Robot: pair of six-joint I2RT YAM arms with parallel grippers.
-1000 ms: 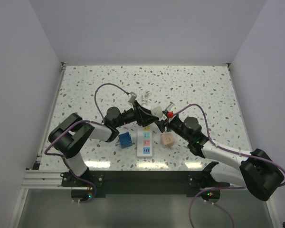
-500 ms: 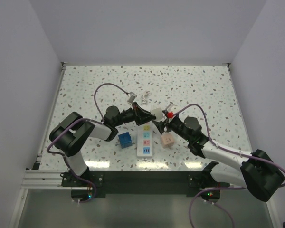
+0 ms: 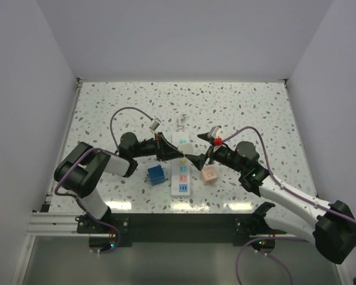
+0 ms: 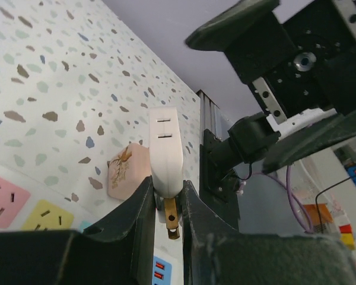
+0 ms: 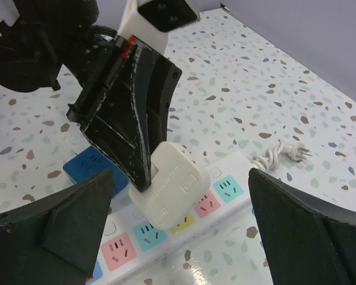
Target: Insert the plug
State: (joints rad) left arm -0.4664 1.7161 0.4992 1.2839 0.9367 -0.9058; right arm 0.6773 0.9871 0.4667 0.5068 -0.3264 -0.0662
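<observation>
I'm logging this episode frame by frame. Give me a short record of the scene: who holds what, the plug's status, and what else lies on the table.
left gripper: shut on plug
right gripper: open, empty, beside strip
plug: white, held over the strip, a brass prong bare, not inserted
strip: flat on table, coloured sockets
blue block: left of strip
pink block: right of strip
cord: coiled at strip's far end
</observation>
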